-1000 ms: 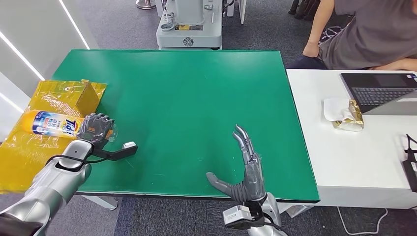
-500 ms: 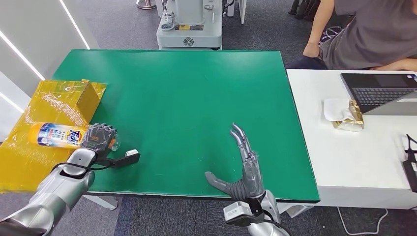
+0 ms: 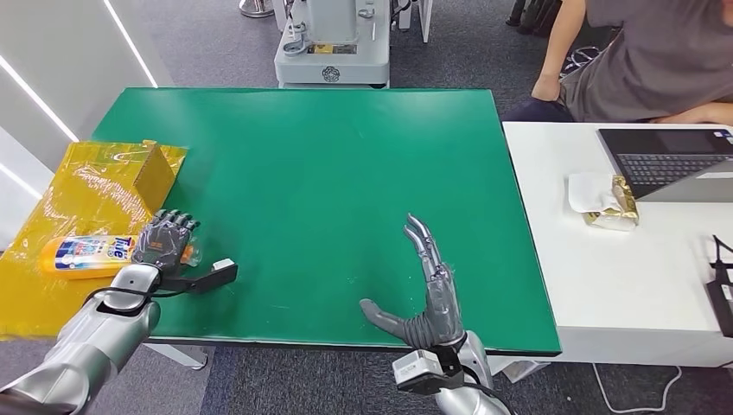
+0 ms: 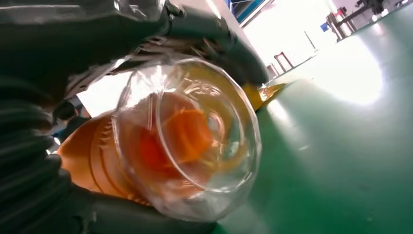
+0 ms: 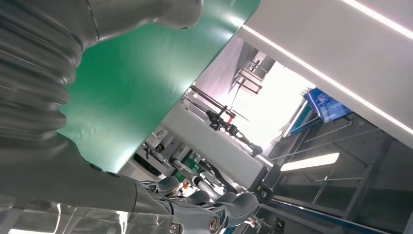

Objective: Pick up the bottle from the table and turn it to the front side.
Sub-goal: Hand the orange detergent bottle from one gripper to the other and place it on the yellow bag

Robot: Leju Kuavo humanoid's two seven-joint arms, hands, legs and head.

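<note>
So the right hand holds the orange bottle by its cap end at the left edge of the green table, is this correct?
Not quite: it is the left hand that holds the orange bottle by its cap end at the left edge of the green table. The head view shows this; there the right hand has its fingers spread and holds nothing.

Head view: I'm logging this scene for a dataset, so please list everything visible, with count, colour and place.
bottle: one, orange with a blue and white label, lying on its side over the yellow sheet, held at its clear cap end
yellow sheet: one, shiny gold, at the table's left edge
table: one, green top
white table: one, to the right
laptop: one, dark, on the white table
gold packet: one, beside the laptop
grey machine: one, beyond the table
person: one, grey shirt, seated far right
left hand: grips the bottle
right hand: fingers apart, holding nothing, over the table's near edge
</note>
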